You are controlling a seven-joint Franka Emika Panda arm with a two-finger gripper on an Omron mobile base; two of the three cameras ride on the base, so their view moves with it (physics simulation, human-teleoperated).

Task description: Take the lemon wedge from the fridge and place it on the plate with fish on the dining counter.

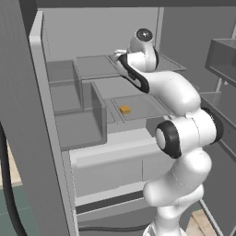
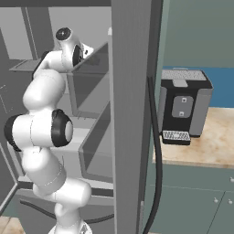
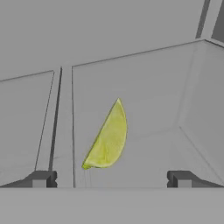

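Inside the tall grey open fridge (image 1: 55,138), the tiny yellow-green lemon wedge (image 3: 107,136) lies on a pale shelf, between and just beyond the gripper (image 3: 111,178), whose dark fingertips (image 3: 41,178) stand wide apart and empty. To grasp well, I judge the hand should advance straight, keeping the wedge centred, then close across its thin faces. A small orange-yellow piece (image 1: 125,109) rests on a lower shelf of the fridge and should be ignored.

Off-task items I can see

A black and grey coffee machine (image 2: 184,106) stands on a beige counter (image 2: 215,151); grey-green cabinet doors (image 2: 192,205) sit under the machine, blue wall (image 2: 223,87) behind it.
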